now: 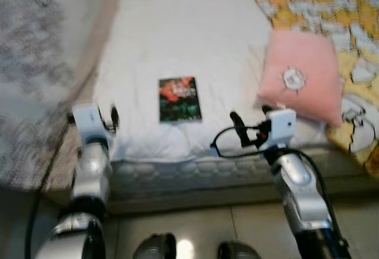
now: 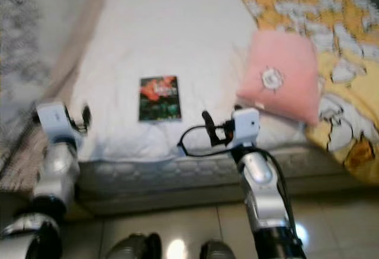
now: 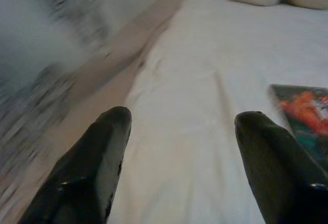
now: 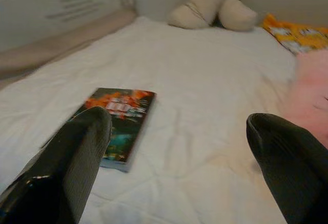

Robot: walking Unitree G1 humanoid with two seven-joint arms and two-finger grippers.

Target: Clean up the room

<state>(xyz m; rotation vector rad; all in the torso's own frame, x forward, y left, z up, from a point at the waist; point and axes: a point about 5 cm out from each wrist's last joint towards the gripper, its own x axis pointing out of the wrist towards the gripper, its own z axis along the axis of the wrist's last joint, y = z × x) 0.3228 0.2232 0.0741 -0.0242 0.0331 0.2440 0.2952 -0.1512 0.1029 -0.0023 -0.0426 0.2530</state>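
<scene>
The book lies flat, cover up, on the white bed sheet, near the foot edge of the mattress and between the 2 raised arms. It looks like a loose item here, so it is probably what tidying the room calls for next.

Going left to right: a grey patterned blanket and a beige strip run along the bed's left side. The left gripper hovers over the sheet's left edge with its fingers spread apart and nothing between them; the book sits off to its right. Past the book, the right gripper is likewise released, held above the sheet with the book just beyond its left finger. Both hang low and forward, seemingly readied for a reach. A pink cushion rests to the right, partly on a yellow patterned quilt. A cream plush toy lies at the bed's far end.

Bare sheet surrounds the book on all 4 sides, so either gripper has open room to approach. Since the book lies flush on soft fabric, getting a finger under an edge may be awkward.
</scene>
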